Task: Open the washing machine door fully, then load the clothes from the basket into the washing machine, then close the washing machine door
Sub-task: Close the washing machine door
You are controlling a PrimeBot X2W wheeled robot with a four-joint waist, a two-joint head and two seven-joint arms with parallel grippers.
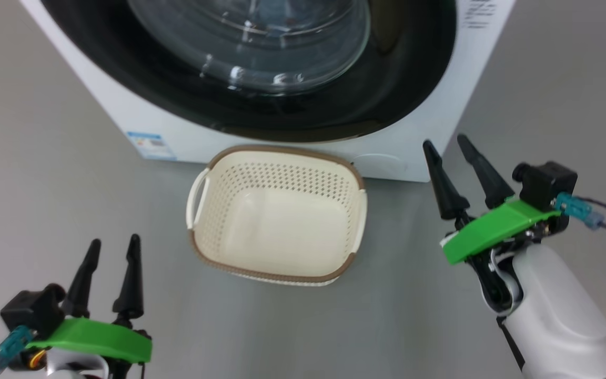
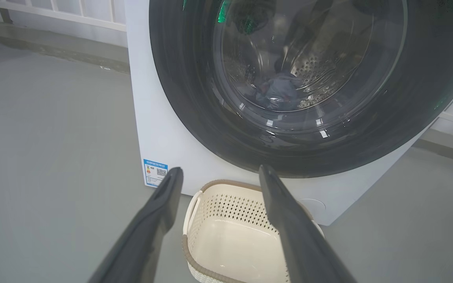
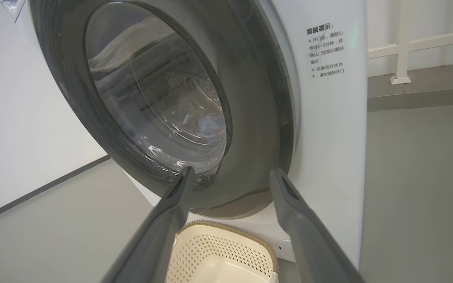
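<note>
The washing machine (image 1: 124, 113) stands in front of me with its door (image 1: 177, 89) shut, black rim flat against the white front. Through the glass (image 2: 309, 59), bluish clothes (image 2: 279, 92) lie in the steel drum. The cream basket (image 1: 219, 210) sits on the floor just below the door and holds nothing. My left gripper (image 1: 114, 241) is open at the lower left, well short of the basket. My right gripper (image 1: 445, 141) is open at the right, near the machine's lower right corner. In the wrist views, both the left gripper (image 2: 221, 169) and the right gripper (image 3: 232, 170) have nothing between their fingers.
Grey floor (image 1: 45, 184) surrounds the machine. A blue label (image 2: 155, 172) marks its lower left front. A white railing (image 2: 73, 15) runs behind the machine, and a white wall (image 3: 14, 118) stands to one side.
</note>
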